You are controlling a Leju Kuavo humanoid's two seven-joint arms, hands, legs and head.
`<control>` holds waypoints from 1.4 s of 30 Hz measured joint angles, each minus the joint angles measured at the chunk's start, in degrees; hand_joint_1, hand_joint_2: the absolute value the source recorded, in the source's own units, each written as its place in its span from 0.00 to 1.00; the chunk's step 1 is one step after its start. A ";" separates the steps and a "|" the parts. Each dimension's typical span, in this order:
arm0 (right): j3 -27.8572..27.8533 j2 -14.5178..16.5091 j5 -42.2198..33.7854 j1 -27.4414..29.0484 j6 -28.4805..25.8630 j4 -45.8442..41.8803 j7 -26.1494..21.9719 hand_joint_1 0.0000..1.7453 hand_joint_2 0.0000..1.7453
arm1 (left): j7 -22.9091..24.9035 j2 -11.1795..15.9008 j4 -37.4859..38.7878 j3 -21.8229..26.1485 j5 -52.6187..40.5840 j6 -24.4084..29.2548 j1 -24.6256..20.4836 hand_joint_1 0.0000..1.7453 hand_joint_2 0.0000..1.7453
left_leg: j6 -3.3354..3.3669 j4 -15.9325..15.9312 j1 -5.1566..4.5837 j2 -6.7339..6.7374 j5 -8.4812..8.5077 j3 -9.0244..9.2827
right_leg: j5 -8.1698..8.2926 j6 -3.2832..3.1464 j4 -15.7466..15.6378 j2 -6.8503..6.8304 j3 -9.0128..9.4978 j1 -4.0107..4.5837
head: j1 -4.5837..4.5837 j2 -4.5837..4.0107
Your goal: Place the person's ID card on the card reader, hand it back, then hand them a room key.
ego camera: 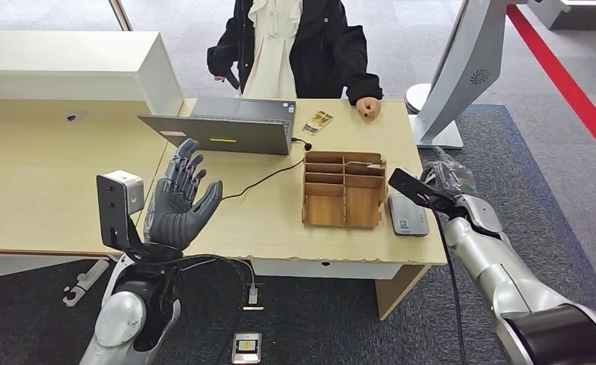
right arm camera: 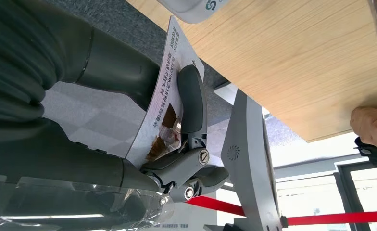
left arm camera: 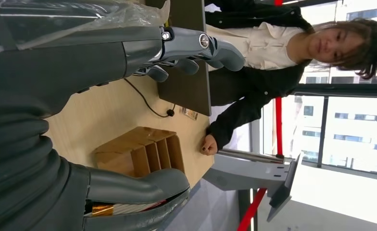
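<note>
The right hand (right arm camera: pixel 177 130) holds a thin white card printed with text and a small brown picture (right arm camera: pixel 169 103), pinched between its thick grey thumb and a dark finger (the card bows slightly under the grip). In the head view that hand (ego camera: pixel 448 182) is at the right edge of the light wooden table (ego camera: pixel 52 175), just beside a flat grey card reader (ego camera: pixel 407 214) lying next to a brown wooden compartment organiser (ego camera: pixel 343 188). The left hand (ego camera: pixel 179 199) is raised above the table's front edge with its dark fingers spread apart and nothing in them. A grey laptop (ego camera: pixel 223 131) stands open behind it, and a small brown-and-gold card (ego camera: pixel 318 122) lies on the table near the fist of a person in a black jacket (ego camera: pixel 333 46).
</note>
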 joint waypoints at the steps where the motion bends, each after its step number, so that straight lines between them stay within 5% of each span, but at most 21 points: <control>1: 0.03 0.11 -0.02 0.00 0.03 0.00 0.00 1.00 1.00 | 0.03 0.03 -0.03 0.00 -0.01 0.02 0.04 0.00 1.00 | 0.00 0.00 0.00 0.00 0.00 0.00 | 0.00 0.00 0.00 0.00 0.00 0.00 | 0.00 0.00; 26: -0.32 -4.11 -2.06 2.39 0.77 3.78 3.71 1.00 1.00 | 1.02 1.61 -1.86 0.00 -0.48 1.46 1.42 0.00 1.00 | 0.00 0.00 0.00 0.00 0.00 -0.01 | 0.00 0.00 -0.01 0.01 -0.04 -0.02 | -0.01 0.00; 42: -1.01 -3.64 0.31 1.96 -0.24 3.61 1.49 1.00 1.00 | 1.01 1.61 -1.86 0.00 -0.90 1.04 1.29 0.00 1.00 | 0.00 0.00 0.00 0.00 0.00 -0.01 | 0.00 0.00 0.00 0.01 -0.03 -0.02 | 0.00 0.00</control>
